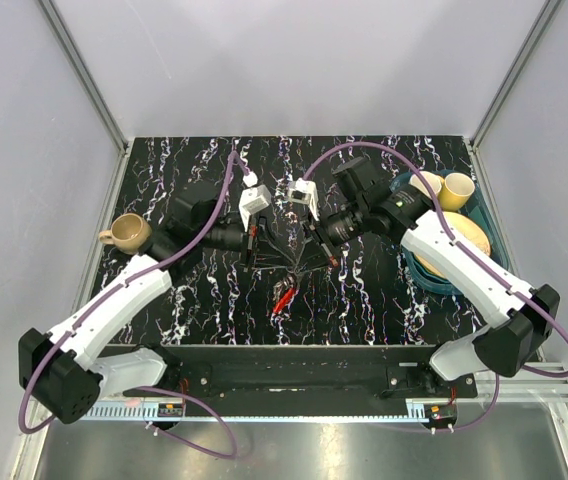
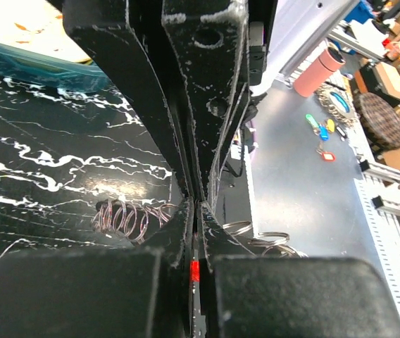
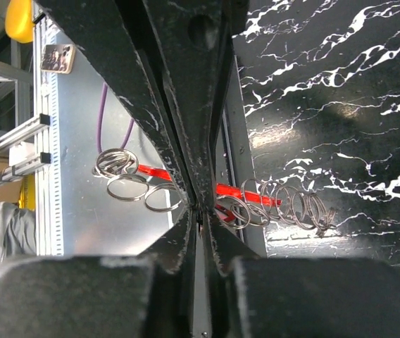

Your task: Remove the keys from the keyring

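A chain of thin metal rings, the keyring [image 3: 284, 205], runs between my two grippers, with a bright red elongated piece [image 1: 284, 298] hanging below it. In the right wrist view the red piece [image 3: 246, 193] passes behind the fingers, and rings show on both sides of them. My right gripper [image 3: 198, 208] is shut on the ring chain. My left gripper [image 2: 195, 204] is also shut on it, with coils of rings [image 2: 126, 218] to either side and a red sliver [image 2: 195, 271] in the gap. In the top view the left gripper [image 1: 253, 258] and right gripper [image 1: 320, 256] face each other. I cannot make out the flat grey keys.
A tan mug [image 1: 127, 233] stands at the table's left edge. A teal basin [image 1: 434, 280] at the right holds a yellow cup [image 1: 456, 190] and a pale yellow plate [image 1: 469, 238]. The black marbled tabletop [image 1: 204, 300] ends at a rail near the arm bases.
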{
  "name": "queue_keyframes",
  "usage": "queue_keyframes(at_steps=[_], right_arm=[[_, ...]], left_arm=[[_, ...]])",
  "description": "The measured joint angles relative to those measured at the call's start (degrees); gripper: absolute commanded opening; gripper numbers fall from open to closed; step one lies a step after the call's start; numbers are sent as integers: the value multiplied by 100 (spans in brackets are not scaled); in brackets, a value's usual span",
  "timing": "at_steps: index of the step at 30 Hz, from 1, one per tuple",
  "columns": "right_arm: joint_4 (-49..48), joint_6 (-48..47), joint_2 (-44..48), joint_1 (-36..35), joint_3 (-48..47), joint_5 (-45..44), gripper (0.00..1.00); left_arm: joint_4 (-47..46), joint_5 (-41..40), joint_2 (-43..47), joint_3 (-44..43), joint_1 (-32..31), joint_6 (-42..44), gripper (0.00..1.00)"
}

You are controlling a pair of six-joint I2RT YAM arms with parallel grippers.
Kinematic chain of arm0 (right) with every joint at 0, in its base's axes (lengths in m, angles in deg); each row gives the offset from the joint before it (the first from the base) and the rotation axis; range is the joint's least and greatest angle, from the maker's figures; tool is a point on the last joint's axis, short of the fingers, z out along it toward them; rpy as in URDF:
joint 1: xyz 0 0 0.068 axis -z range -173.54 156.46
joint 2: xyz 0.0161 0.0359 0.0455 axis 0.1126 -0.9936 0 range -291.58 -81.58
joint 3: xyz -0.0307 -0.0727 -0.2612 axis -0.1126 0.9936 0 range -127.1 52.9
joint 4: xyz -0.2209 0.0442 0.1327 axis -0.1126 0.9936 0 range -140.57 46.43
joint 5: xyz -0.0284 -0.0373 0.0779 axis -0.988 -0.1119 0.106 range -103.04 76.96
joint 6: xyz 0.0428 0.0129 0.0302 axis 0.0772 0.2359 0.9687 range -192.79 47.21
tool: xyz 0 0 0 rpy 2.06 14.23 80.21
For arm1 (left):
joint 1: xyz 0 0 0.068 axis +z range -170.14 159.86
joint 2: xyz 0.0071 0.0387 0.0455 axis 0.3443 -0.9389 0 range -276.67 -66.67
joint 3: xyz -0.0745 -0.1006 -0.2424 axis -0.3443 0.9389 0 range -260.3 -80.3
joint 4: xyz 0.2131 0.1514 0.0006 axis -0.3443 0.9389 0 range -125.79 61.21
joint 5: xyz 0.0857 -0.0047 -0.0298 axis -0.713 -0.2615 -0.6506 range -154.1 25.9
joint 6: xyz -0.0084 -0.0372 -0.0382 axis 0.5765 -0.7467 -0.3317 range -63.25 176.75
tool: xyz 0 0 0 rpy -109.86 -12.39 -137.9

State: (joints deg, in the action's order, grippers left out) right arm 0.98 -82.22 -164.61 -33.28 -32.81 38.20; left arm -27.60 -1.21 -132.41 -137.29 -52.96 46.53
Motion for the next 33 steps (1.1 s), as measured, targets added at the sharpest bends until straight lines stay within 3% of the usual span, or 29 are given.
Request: queue_keyframes(at_steps=[4,12,24,33], right_arm=[[-306,155,136,0,118,-136,19],[-905,291,719,0,522,-391,21],[-2050,675,1303,2,1069,-789,0],[-2999,1145,1593,2,1528,-898,0]], left_arm=[[22,-339,173,20,-26,11,0],[-1174,-925,752,562,-44,-671,0],[-3220,-1598,955,1237,-42,-1989,0],[-4520,-2083,1143,1827,-42,-2594,0]])
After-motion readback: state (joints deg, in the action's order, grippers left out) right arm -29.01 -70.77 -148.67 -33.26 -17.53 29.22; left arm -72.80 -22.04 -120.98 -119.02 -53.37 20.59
